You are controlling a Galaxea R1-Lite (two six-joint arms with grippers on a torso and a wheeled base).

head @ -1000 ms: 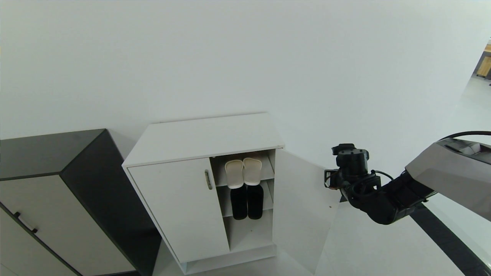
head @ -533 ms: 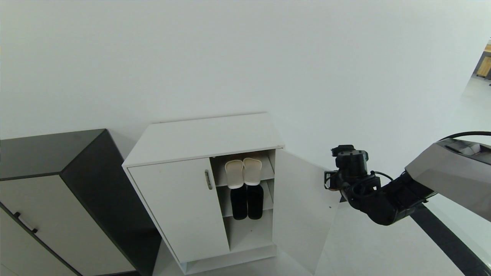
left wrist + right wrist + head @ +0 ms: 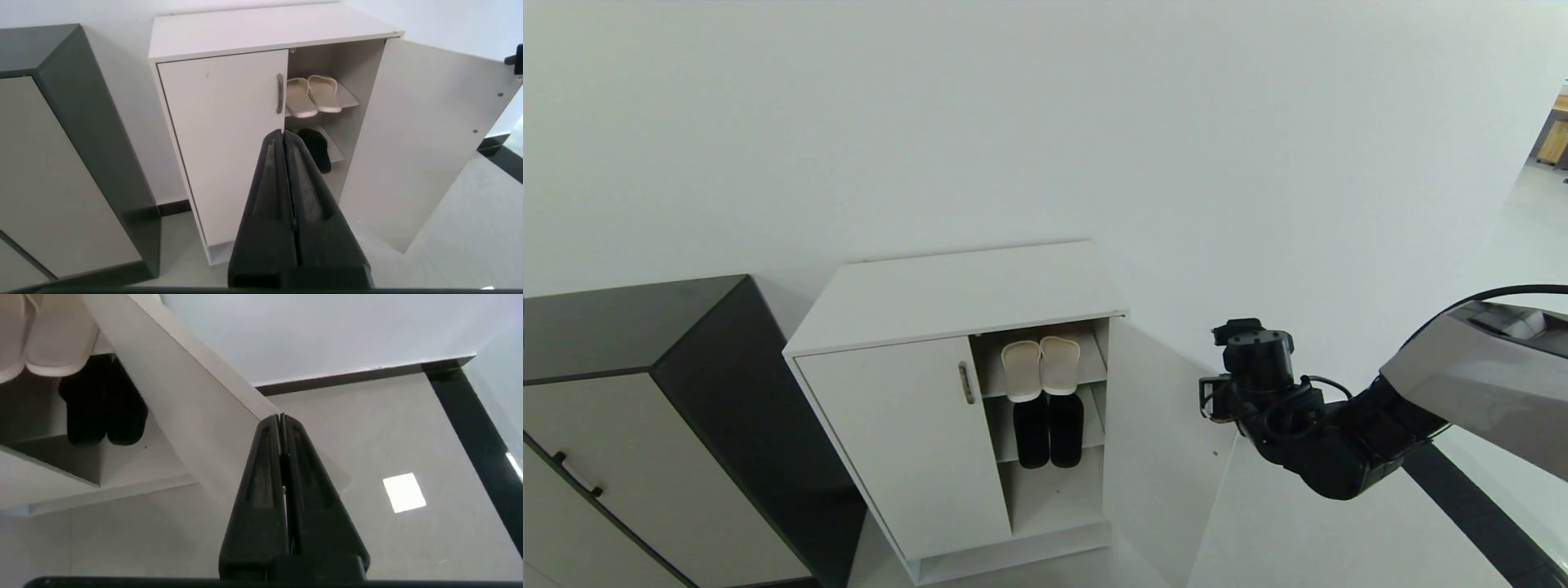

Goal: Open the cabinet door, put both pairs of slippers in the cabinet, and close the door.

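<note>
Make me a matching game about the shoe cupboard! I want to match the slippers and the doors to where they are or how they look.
Things:
1. white slippers
2. black slippers
3. left cabinet door
4. right cabinet door

Matches:
a. on the middle shelf
b. swung open
c. on the top shelf
d. shut

Pairs: 1-c, 2-a, 3-d, 4-b.
</note>
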